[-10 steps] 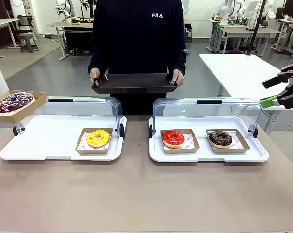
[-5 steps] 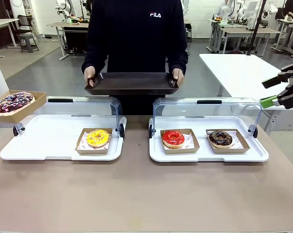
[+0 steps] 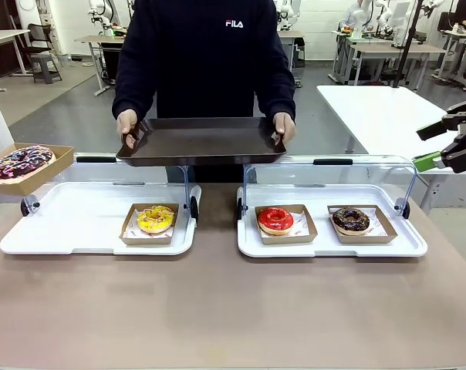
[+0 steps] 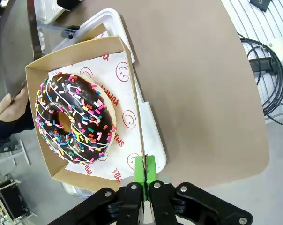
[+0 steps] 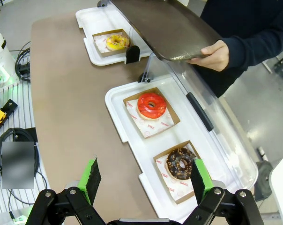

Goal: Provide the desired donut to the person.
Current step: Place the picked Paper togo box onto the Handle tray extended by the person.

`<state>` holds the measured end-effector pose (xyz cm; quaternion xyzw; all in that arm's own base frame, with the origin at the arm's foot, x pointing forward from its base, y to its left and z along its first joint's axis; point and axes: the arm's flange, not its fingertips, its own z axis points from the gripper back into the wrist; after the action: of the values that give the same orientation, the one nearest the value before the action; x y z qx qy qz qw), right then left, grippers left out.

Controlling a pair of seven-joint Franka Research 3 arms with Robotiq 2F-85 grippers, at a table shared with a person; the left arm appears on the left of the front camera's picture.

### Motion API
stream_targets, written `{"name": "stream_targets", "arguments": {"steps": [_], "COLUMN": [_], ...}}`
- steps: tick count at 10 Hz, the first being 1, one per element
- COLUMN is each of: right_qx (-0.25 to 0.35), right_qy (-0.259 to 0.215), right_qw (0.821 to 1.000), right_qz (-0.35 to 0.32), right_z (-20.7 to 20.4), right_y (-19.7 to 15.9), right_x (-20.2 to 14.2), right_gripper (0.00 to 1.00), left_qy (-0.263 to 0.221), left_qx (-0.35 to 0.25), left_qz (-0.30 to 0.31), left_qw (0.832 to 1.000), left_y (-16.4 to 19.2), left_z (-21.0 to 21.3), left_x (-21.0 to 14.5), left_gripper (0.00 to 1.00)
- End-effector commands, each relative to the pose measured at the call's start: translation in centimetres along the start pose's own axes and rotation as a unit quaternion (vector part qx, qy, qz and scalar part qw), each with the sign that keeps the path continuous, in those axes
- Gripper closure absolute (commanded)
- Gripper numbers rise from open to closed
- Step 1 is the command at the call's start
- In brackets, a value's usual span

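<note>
Matt brown table (image 3: 217, 308); 2 smooth white plastic trays (image 3: 79, 220) with clear glossy plastic lids (image 3: 329, 177); brown cardboard box (image 4: 80, 51), printed paper liner (image 4: 122, 89); sprinkled donut (image 4: 73, 119) with glossy dark icing; dark matt serving tray (image 3: 202, 142); person (image 3: 202, 69) in black cloth.

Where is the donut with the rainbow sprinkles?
Front view, far left: the sprinkle donut sits in a cardboard box pinched by the left gripper, beside the white tray with the yellow donut.
</note>
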<state>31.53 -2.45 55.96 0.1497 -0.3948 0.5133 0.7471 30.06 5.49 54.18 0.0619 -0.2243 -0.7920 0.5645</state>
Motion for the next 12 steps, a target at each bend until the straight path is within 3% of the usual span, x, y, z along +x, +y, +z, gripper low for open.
{"name": "stream_targets", "arguments": {"steps": [1,12], "right_qx": [0.001,0.001], "right_qy": [-0.004,-0.004], "right_qw": [1.000,1.000], "right_qz": [0.000,0.000], "right_z": [-0.21,-0.21], "right_y": [-0.07,-0.07], "right_x": [0.05,0.05], "right_gripper": [0.00,0.00], "left_qy": [0.010,0.010], "left_qx": [0.004,0.004], "left_qz": [0.007,0.007], "left_qw": [1.000,1.000], "left_y": [0.11,0.11], "left_z": [0.13,0.13], "left_x": [-0.14,-0.14], "left_gripper": [1.00,1.00]}}
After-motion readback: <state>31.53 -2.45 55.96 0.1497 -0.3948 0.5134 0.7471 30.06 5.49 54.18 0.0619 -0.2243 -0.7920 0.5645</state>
